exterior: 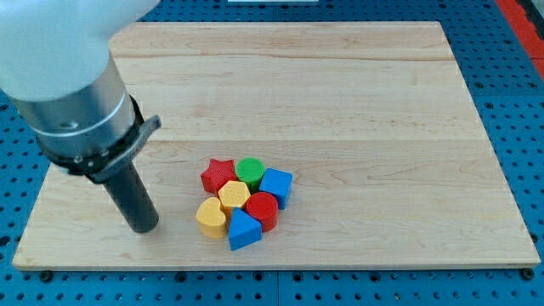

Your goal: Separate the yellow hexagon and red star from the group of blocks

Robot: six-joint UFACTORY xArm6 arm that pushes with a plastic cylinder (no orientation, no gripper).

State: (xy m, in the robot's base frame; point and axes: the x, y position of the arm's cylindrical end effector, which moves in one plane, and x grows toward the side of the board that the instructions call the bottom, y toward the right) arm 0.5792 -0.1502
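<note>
The blocks lie packed together on the wooden board (340,93), below its middle. The red star (218,174) is at the group's upper left, touching the green round block (251,172) on its right. The yellow hexagon (233,195) sits in the middle of the group, just below the star. A yellow heart-like block (211,217) lies at the lower left, a red cylinder (262,210) to the hexagon's right, a blue block (276,185) at the right and a blue triangular block (243,229) at the bottom. My tip (143,226) rests on the board left of the group, apart from the yellow heart-like block.
The arm's wide grey and white body (68,85) fills the view's upper left and hides part of the board. A blue perforated table (510,127) surrounds the board on all sides. The board's bottom edge (272,269) runs close below the blocks.
</note>
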